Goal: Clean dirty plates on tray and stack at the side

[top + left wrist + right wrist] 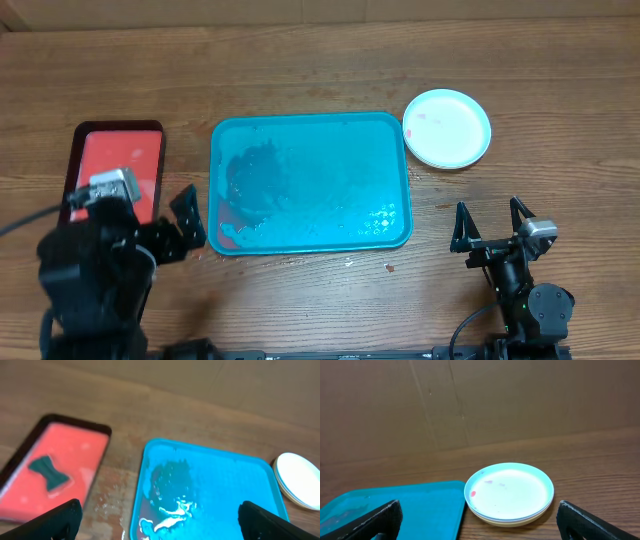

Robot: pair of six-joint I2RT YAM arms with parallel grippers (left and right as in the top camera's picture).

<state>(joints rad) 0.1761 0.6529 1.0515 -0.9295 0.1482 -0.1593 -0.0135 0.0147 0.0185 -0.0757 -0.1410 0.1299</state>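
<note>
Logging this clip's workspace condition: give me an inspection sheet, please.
Surface: wooden table, wet patch left of the blue tray.
Job's things: blue tray holds foamy residue, no plates on it; plates stacked right of it, top one white with red specks.
Clutter: red tray holding a dark bow-shaped piece; red crumb on the table.
Grippers: left claw and right claw open, empty.
Cables: black cable by the left arm.
Surroundings: brown panel behind.
</note>
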